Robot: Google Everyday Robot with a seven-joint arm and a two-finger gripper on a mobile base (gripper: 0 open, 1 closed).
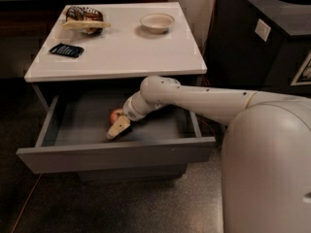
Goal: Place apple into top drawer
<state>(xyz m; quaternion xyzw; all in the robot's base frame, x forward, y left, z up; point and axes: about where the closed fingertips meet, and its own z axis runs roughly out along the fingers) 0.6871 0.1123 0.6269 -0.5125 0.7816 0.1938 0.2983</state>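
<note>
The top drawer [116, 154] of the white-topped cabinet is pulled wide open, showing its dark grey inside. My gripper [118, 125] reaches down into the middle of it from the right on the white arm. The small red apple [115, 115] is in the drawer beside the open gripper. One tan finger [118, 128] slants down to the left just below the apple. The other finger is hidden behind the apple, and I cannot tell whether the apple touches the floor.
On the cabinet top [121, 52] are a white bowl [156, 22] at the back right, a snack bag [84, 19] at the back left and a small dark packet [66, 50]. A black bin [272, 38] stands to the right. My white base [267, 169] fills the lower right.
</note>
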